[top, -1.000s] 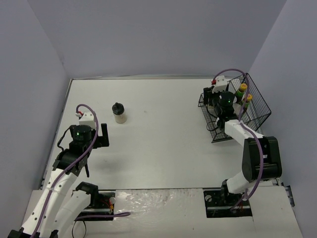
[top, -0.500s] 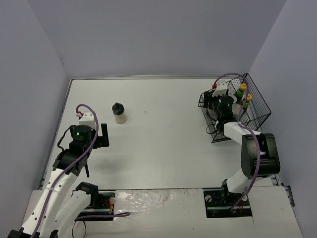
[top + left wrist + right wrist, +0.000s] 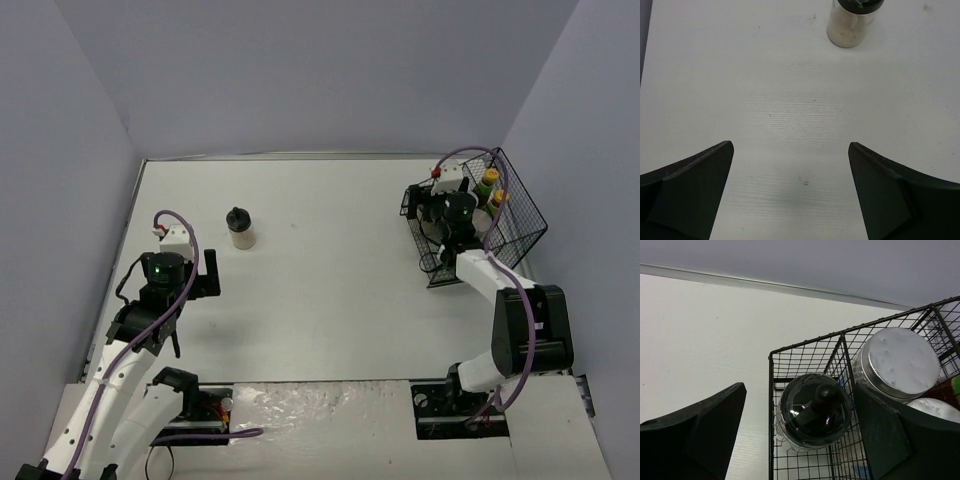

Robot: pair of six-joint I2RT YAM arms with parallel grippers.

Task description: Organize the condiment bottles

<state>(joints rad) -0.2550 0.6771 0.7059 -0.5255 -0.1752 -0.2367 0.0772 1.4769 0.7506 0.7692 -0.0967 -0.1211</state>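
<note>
Two black-lidded beige jars have my attention. The first jar [image 3: 812,410] stands in a corner of the black wire basket [image 3: 771,390], on the side facing the open table [image 3: 320,260], right under the right gripper [image 3: 799,387]. Those jaws are spread wider than its lid and hold nothing; one finger hangs outside the basket wall, the other inside. I see a glossy black lid with a knob on top. Just beside it are two silver-lidded shakers [image 3: 900,360], and the yellow-capped bottles [image 3: 490,177] stand further back in the basket.

The second jar [image 3: 852,22] stands upright on the table, ahead of the left gripper [image 3: 790,145] and slightly to one side, well apart from it. It has pale beige contents under a black lid. That gripper's jaws gape wide over bare table.

Compared with a second ago, the right jaws have parted and the wrist has shifted slightly over the basket. The left arm and the second jar have not moved.
</note>
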